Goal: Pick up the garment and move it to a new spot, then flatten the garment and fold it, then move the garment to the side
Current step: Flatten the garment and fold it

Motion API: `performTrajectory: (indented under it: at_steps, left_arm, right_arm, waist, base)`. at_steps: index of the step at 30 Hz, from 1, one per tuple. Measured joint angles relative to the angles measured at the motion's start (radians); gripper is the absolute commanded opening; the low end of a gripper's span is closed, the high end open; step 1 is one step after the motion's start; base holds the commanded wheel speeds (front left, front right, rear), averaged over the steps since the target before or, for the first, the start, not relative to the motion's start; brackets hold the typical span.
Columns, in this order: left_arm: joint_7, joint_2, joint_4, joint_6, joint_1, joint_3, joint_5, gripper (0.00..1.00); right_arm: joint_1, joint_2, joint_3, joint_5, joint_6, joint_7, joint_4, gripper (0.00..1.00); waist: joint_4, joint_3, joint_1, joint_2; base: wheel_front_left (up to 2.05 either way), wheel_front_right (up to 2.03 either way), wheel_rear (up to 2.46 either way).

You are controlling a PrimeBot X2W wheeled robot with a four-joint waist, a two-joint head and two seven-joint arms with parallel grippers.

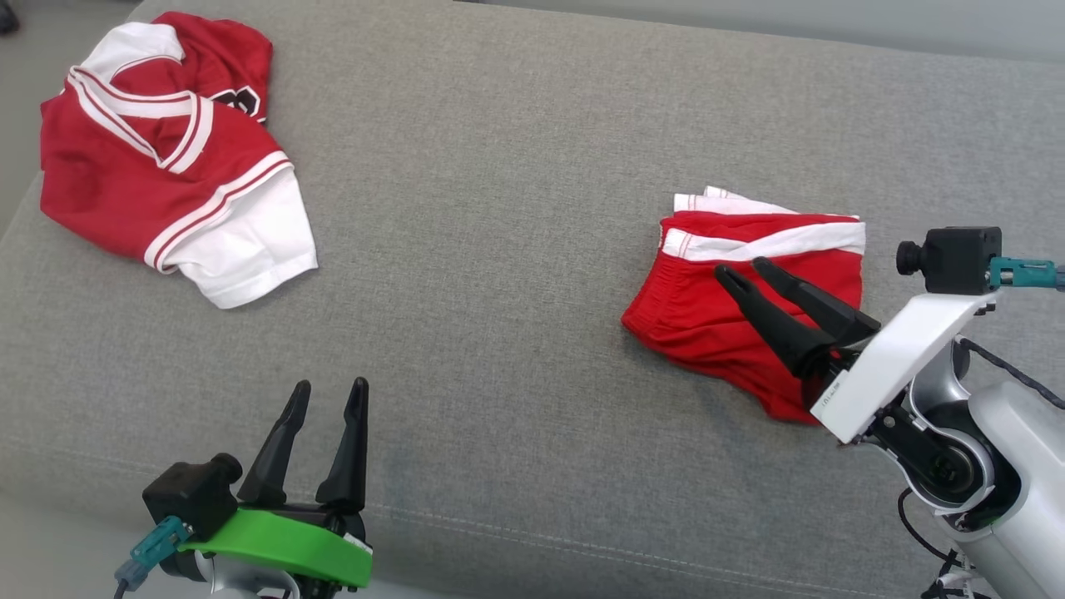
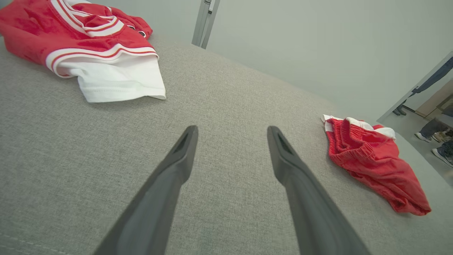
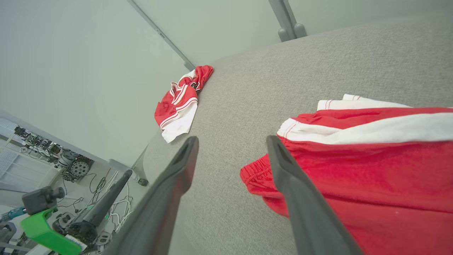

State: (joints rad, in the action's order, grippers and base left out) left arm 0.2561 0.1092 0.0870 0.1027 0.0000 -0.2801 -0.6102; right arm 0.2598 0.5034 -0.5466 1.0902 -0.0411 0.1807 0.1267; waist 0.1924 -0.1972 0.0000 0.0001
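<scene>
Loosely folded red shorts [image 1: 682, 309], white-striped, slightly rumpled

You'll read nothing clearly: the jersey [image 1: 166, 158], beyond your left gripper [image 1: 330, 383], shows dark, half-folded marks, possibly digits.

Bright, even, diffuse light in all views. Faint soft shadows edge the red shorts [image 1: 691, 320] and the jersey [image 1: 125, 183] on the grey cushion [image 1: 499, 249]. Wrist views bow toward their edges, and the near fingers [image 2: 166, 191] look slightly soft.
</scene>
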Motion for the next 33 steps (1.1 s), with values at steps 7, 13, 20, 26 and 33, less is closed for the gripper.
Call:
performTrajectory:
  at_steps: [7, 13, 20, 26, 33]
  left_arm:
    - [0.0, 0.019, -0.026, 0.011, -0.001, -0.03, 0.016, 1.0]
    - [-0.019, 0.068, -0.074, 0.02, -0.099, -0.088, 0.048, 1.0]
    - [-0.104, 0.092, -0.094, 0.021, -0.251, -0.171, 0.061, 1.0]
    - [-0.202, 0.136, -0.061, 0.021, -0.366, -0.256, 0.045, 1.0]
    - [-0.32, 0.166, 0.024, 0.021, -0.508, -0.298, -0.016, 1.0]
  right_arm:
    - [-0.026, -0.039, 0.031, -0.045, -0.023, -0.109, 0.034, 1.0]
    - [-0.099, -0.029, 0.052, -0.205, -0.065, -0.249, 0.049, 1.0]
    - [-0.189, -0.081, 0.043, -0.293, -0.077, -0.354, 0.065, 1.0]
    - [-0.218, -0.134, 0.017, -0.302, -0.083, -0.383, 0.073, 1.0]
    - [-0.221, -0.168, 0.004, -0.326, -0.083, -0.394, 0.072, 1.0]
  waist:
    - [-0.058, 0.019, 0.0, 0.0]
    - [-0.138, 0.027, 0.0, 0.0]
    - [-0.257, 0.007, 0.0, 0.0]
    - [-0.333, -0.031, 0.0, 0.0]
    - [-0.404, -0.095, 0.0, 0.0]
  base:
    - [0.0, 0.0, 0.0]
    - [0.0, 0.0, 0.0]
    - [0.0, 0.0, 0.0]
    - [0.0, 0.0, 0.0]
    - [0.0, 0.0, 0.0]
